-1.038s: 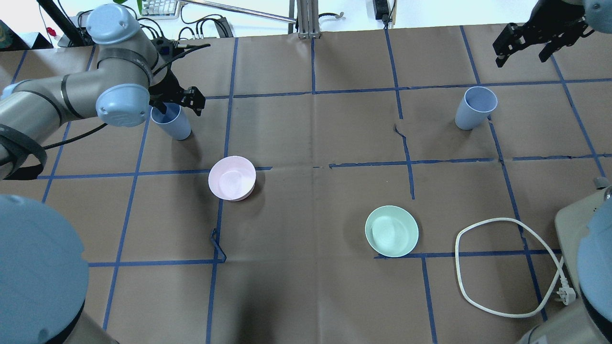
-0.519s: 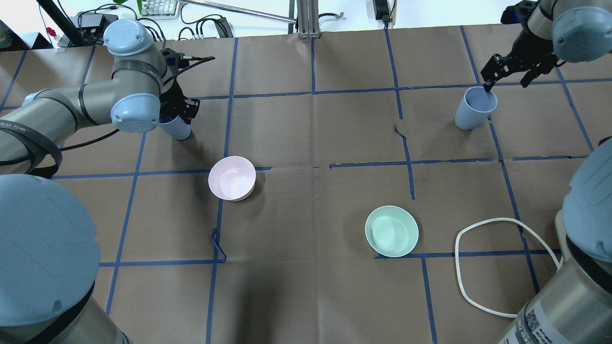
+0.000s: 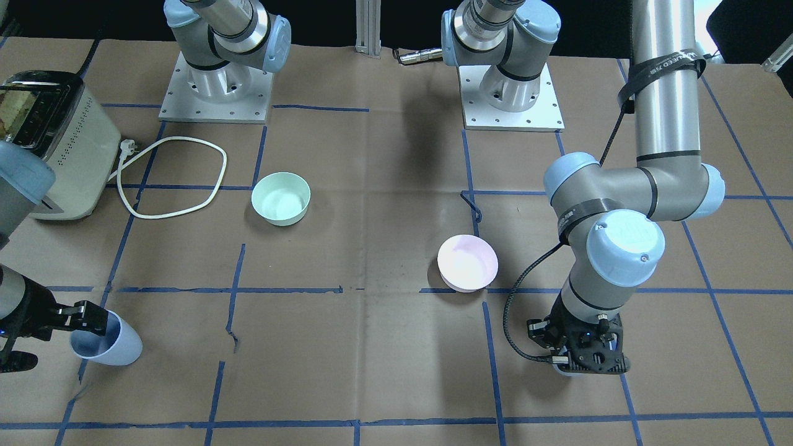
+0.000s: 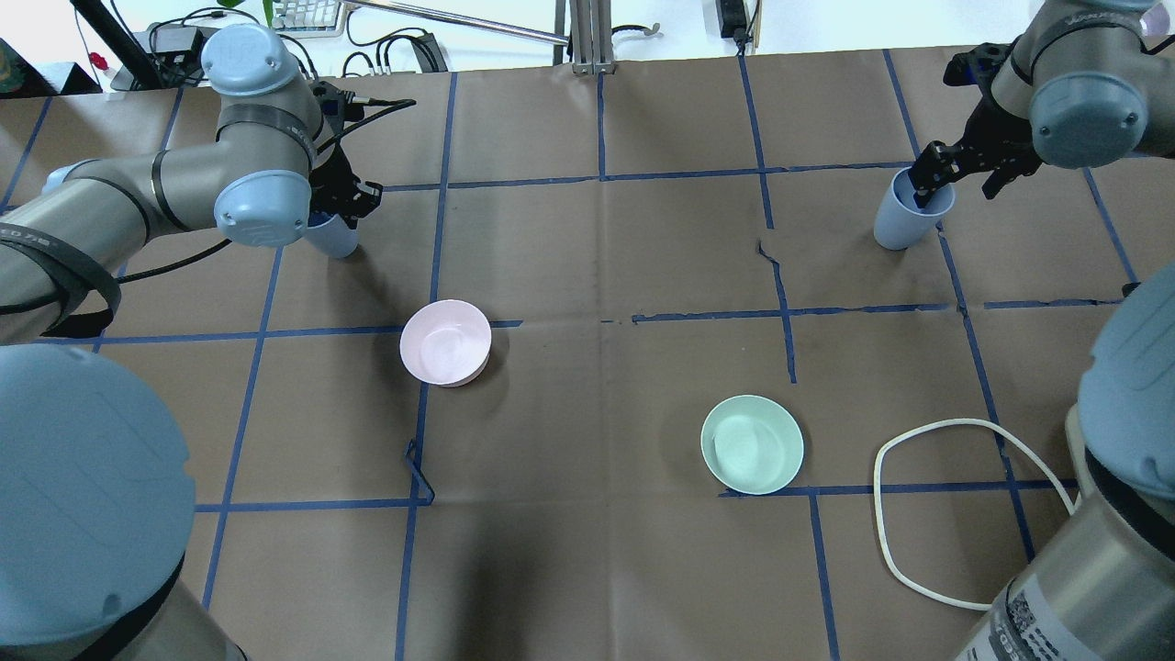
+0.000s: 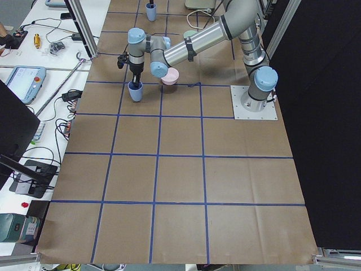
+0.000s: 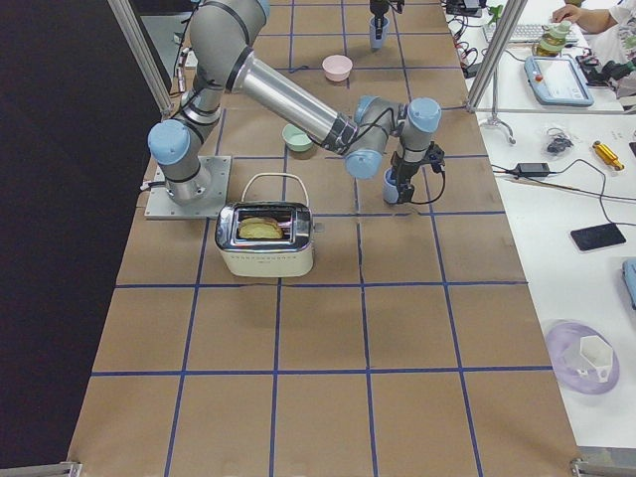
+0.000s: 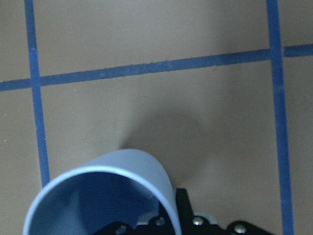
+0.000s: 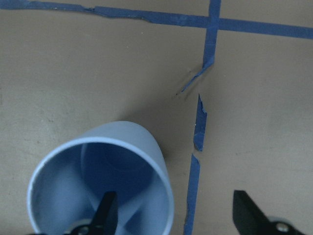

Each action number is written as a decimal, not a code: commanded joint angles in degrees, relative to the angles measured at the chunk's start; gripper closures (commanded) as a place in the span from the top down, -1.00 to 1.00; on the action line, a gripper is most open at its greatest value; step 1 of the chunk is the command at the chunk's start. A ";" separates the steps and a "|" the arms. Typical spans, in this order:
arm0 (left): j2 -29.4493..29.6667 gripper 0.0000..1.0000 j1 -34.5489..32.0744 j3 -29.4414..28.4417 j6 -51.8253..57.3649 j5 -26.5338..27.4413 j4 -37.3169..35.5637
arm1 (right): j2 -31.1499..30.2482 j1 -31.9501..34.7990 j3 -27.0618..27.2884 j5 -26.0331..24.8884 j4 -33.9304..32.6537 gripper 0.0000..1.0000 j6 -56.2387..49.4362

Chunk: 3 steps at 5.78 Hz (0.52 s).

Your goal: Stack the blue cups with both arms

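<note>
Two pale blue cups stand upright far apart on the brown table. The left cup (image 4: 335, 240) is at the far left, also in the left wrist view (image 7: 142, 169). My left gripper (image 4: 340, 204) is down on it and shut on its wall, one finger outside (image 7: 180, 200). The right cup (image 4: 895, 225) is at the far right, also in the right wrist view (image 8: 132, 142). My right gripper (image 4: 959, 179) is open and straddles its wall, one finger inside the cup (image 8: 105, 210), the other outside (image 8: 249, 210).
A pink bowl (image 4: 445, 341) sits left of the middle and a mint-green bowl (image 4: 752, 443) nearer right. A white power cable (image 4: 881, 523) loops at the near right, running to a toaster (image 3: 56, 155). Blue tape lines cross the table, torn in places.
My left gripper has come down and closed on the left cup's wall. My right gripper has moved from the far right corner down onto the right cup, one finger now inside it.
</note>
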<state>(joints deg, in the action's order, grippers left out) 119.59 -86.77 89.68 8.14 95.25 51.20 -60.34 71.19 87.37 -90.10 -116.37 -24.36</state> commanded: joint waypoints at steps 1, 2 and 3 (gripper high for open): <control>2.29 -0.81 -9.06 -6.94 -14.97 -0.33 3.28 | -0.39 0.00 0.26 0.01 0.44 -0.77 0.45; 5.71 -0.81 -15.12 -10.72 -25.52 -0.24 2.86 | -0.39 0.00 0.00 0.09 0.53 -0.84 0.45; 8.26 -0.80 -19.10 -14.93 -35.20 -0.41 2.68 | -0.74 0.00 -0.79 0.10 0.62 -0.85 0.54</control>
<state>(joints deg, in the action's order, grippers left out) 125.23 -101.43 78.75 -17.40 94.95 53.98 -60.83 71.19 87.19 -90.03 -115.87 -23.91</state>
